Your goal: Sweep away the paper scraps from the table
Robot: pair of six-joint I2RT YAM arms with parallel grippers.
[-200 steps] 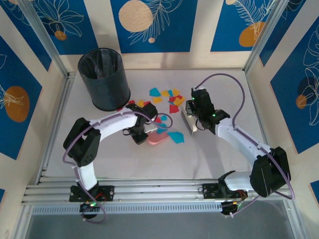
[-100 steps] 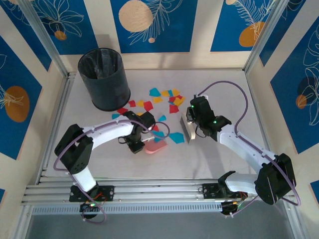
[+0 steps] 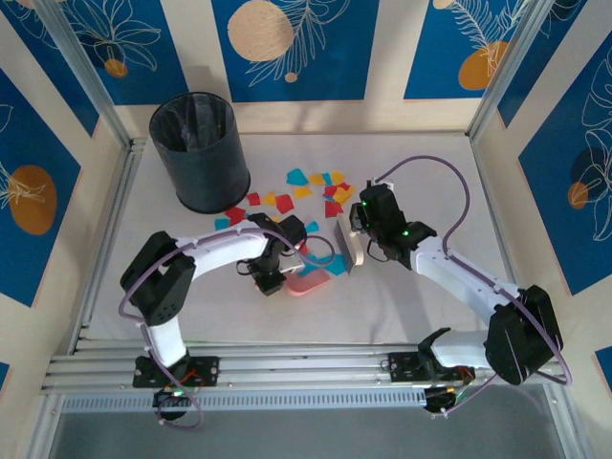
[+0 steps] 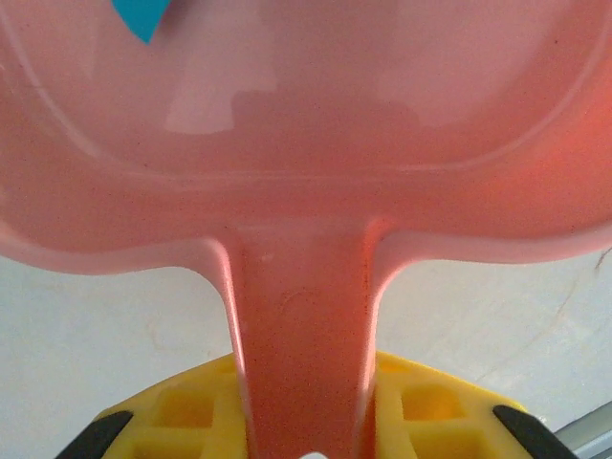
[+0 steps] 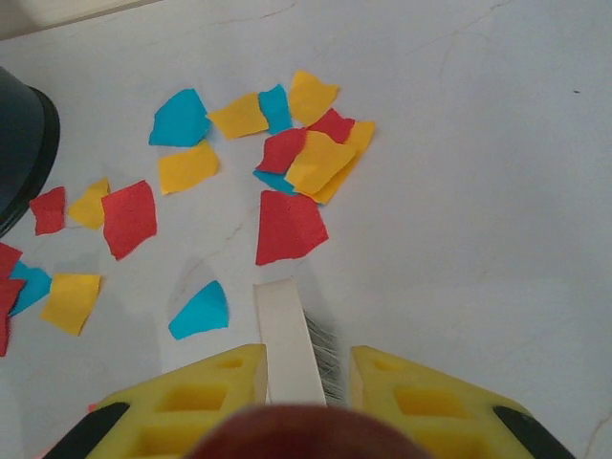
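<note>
Left gripper [image 4: 306, 416] is clamping the handle of the pink dustpan [image 4: 306, 143], its jaws pressing on both sides of the handle. The pan is lying on the table [image 3: 363, 316] near its middle. Right gripper [image 5: 306, 382] is pinching the white brush [image 5: 285, 330] between its jaws and is holding it just right of the pan's mouth. Red, yellow and cyan scraps [image 5: 287, 163] are lying loose on the table beyond brush and pan, spreading left towards the black bin [image 3: 201, 153] at the far left. One cyan scrap [image 4: 143, 19] is showing at the pan's far edge; whether it is lying inside cannot be told.
</note>
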